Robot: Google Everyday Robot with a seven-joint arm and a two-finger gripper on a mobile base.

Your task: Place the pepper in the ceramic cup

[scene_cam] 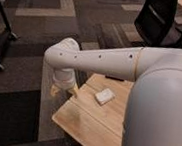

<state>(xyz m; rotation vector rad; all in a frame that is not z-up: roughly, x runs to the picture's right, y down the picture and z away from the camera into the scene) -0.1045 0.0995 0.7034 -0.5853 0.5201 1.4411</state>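
**Pepper not clearly in view, arm blocks most of the table**

- The gripper hangs off the downturned wrist, at the left edge of the wooden table and over the table corner and carpet. Open or closed: partly open.
- There's an orange-tan patch at the gripper's lower end. It could be the pepper or gripper hardware, I can't say which. No pepper is visible anywhere else on the table.
- The ceramic cup isn't visible. A dark sliver shows at the table's far edge, just under the forearm. It's too hidden to identify.
- A white block sits on the table near the gripper. It's not part of the task.
- An office chair stands well behind, clear of the work.

Handling, my estimate:
- The pepper should be very light, with smooth, slightly slippery skin, and firm but crushable.
- It's slender, so it will roll or pivot if pinched off-centre.
- Take it across the narrow width at mid-body with modest force. Avoid the thin stem, which will bend or snap.
- The cup is wide and shallow, so the release point is forgiving.
- Ceramic is hard and brittle, so release low and keep off the rim.
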